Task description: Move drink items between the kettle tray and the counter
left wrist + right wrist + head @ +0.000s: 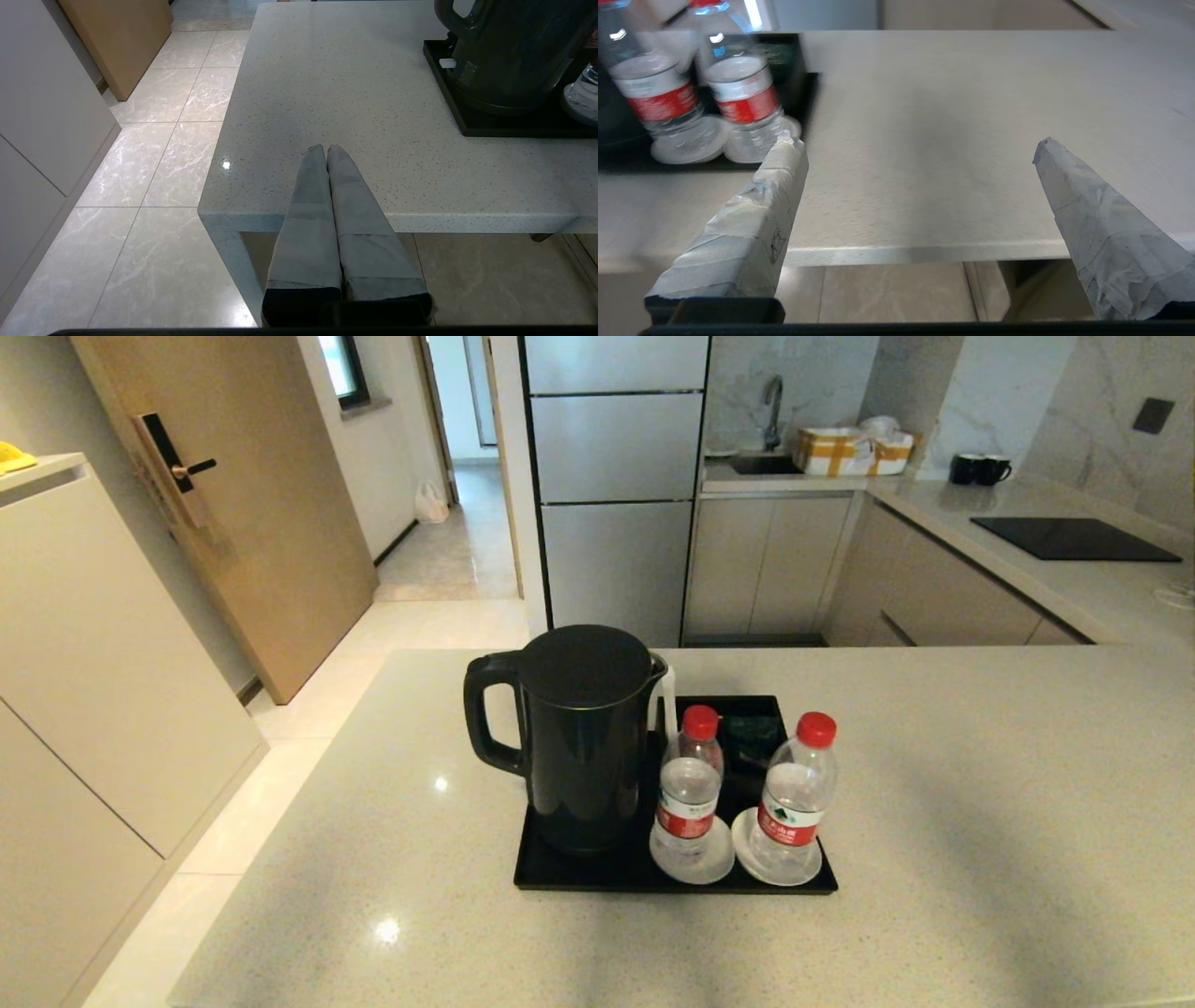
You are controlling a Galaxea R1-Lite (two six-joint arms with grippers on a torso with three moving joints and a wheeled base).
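Right wrist view: your right claw (920,149) spread wide, empty; hasty reach topples bottles (742,98). Left claw (325,148) closed, empty.

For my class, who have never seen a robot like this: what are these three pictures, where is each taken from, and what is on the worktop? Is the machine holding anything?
The machine is a wheeled robot with two arms, each ending in a two-fingered claw. One picture comes from a camera on its head, looking down at the counter. There a black kettle tray carries a tall black kettle and two water bottles with red caps, the left bottle and the right bottle, each standing on a small white saucer.

The other two pictures come from cameras on the wrists, looking along the fingers. The left claw is shut and empty, at the counter's near edge, left of the tray. The right claw is wide open and empty, at the near edge, with the bottles off to one side. Nothing is held.
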